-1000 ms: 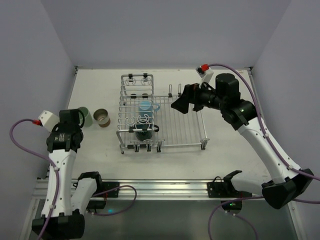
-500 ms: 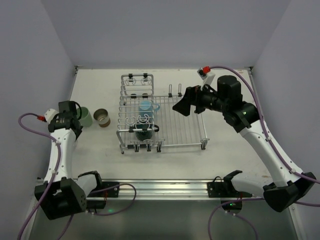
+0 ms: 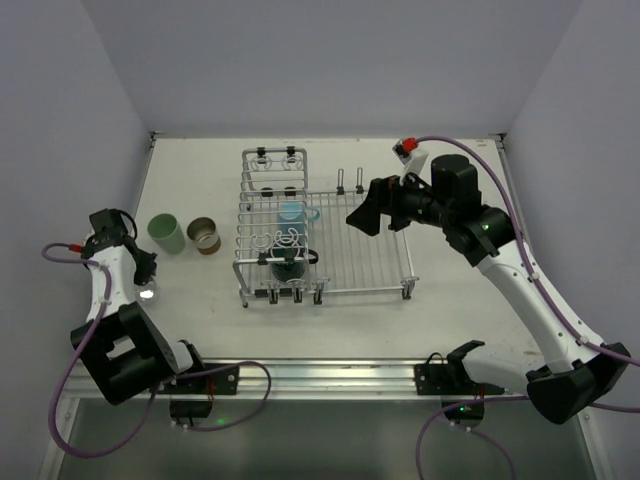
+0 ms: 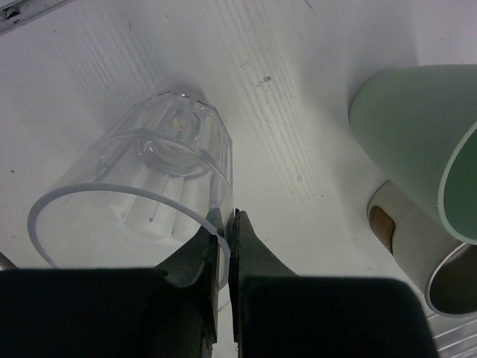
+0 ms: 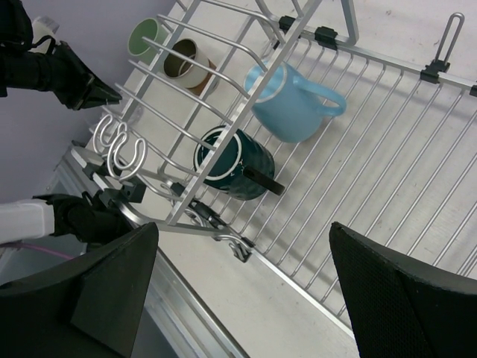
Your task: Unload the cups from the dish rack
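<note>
Now, overhead, the left gripper (image 3: 143,272) has swung the clear glass (image 3: 148,293) to the near-left edge of the table (image 3: 350,330), away from the dish rack (image 3: 370,250). Its wrist view shows the jaws pinching the glass rim, with the glass possibly resting on the table. In the right wrist view, the right gripper (image 5: 243,246) gapes wide over the light-blue mug (image 5: 294,104) and the dark teal cup (image 5: 235,164), both not yet unloaded.

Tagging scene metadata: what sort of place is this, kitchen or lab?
Likely a lab robot cell, not a kitchen: a bare white table boxed in by plain walls, left arm and right arm bolted to a metal rail, and a dish rack set out as a prop.
</note>
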{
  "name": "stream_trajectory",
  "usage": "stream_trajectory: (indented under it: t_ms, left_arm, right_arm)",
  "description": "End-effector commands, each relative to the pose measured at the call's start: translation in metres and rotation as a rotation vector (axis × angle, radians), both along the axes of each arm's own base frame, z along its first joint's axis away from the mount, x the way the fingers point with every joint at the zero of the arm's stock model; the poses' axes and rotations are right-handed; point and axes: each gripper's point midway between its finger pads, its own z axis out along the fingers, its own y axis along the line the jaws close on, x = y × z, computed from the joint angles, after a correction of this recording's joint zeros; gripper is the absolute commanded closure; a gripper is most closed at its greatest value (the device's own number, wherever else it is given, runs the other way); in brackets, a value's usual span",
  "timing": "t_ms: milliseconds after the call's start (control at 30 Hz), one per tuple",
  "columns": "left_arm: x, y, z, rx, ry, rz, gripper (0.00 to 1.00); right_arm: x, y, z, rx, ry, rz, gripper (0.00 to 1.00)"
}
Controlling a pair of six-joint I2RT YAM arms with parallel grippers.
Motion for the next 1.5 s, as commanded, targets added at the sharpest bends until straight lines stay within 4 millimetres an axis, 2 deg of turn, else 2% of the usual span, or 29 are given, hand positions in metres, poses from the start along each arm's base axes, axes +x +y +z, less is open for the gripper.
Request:
stream_trajectory:
  t_ms: [0, 167, 267, 367, 500, 600, 667, 700, 900, 1133, 1200, 1233, 1300, 1333, 1400, 1467]
  left_arm:
    - [0.021, 0.006, 0.006, 0.002, -0.072, -0.043, 1.0]
    - [0.025, 0.01, 0.007, 0.013, -0.075, -0.043, 1.0]
    - [0.029, 0.008, 0.001, -0.011, -0.067, -0.059, 1.0]
    - [0.029, 0.006, -0.006, -0.031, -0.056, -0.067, 0.92]
    - [0.031, 0.006, -0.004, -0.025, -0.071, -0.076, 0.78]
    - [0.034, 0.005, 0.002, -0.027, -0.087, -0.087, 0.55]
    - [0.037, 0.006, 0.009, -0.021, -0.104, -0.088, 0.45]
    - [0.037, 0.006, 0.012, -0.017, -0.109, -0.086, 0.37]
    - [0.041, 0.008, 0.033, 0.012, -0.15, -0.103, 0.18]
    - [0.041, 0.003, 0.064, 0.039, -0.227, -0.12, 0.11]
    - [0.04, 0.002, 0.076, 0.056, -0.252, -0.124, 0.1]
    - [0.04, 0.001, 0.08, 0.06, -0.266, -0.122, 0.1]
    - [0.041, -0.005, 0.09, 0.053, -0.314, -0.135, 0.09]
    - [0.043, -0.008, 0.094, 0.046, -0.331, -0.142, 0.09]
    - [0.045, -0.011, 0.104, 0.054, -0.365, -0.155, 0.09]
    - [0.049, -0.014, 0.114, 0.059, -0.396, -0.172, 0.09]
  right_arm:
    - [0.004, -0.002, 0.003, -0.001, -0.034, -0.012, 0.01]
    - [0.007, 0.003, -0.006, 0.01, -0.015, -0.004, 0.01]
    - [0.009, 0.004, -0.011, 0.003, -0.005, -0.005, 0.01]
    - [0.012, 0.003, -0.014, -0.003, -0.003, -0.016, 0.01]
    - [0.016, 0.004, -0.018, -0.009, 0.005, -0.024, 0.01]
    - [0.02, 0.004, -0.024, -0.006, 0.022, -0.043, 0.01]
    - [0.021, 0.006, -0.032, -0.007, 0.045, -0.046, 0.01]
    - [0.023, 0.008, -0.036, -0.009, 0.056, -0.038, 0.01]
    - [0.024, 0.018, -0.056, 0.009, 0.089, 0.005, 0.01]
    - [0.046, 0.034, -0.077, -0.004, 0.121, 0.03, 0.01]
    - [0.056, 0.036, -0.088, -0.033, 0.122, 0.032, 0.01]
    - [0.062, 0.036, -0.085, -0.049, 0.095, 0.033, 0.01]
    - [0.074, 0.035, -0.1, -0.09, 0.103, 0.015, 0.01]
    - [0.08, 0.036, -0.096, -0.106, 0.079, 0.02, 0.01]
    - [0.094, 0.036, -0.109, -0.145, 0.082, 0.002, 0.01]
    - [0.104, 0.039, -0.112, -0.158, 0.054, 0.006, 0.01]
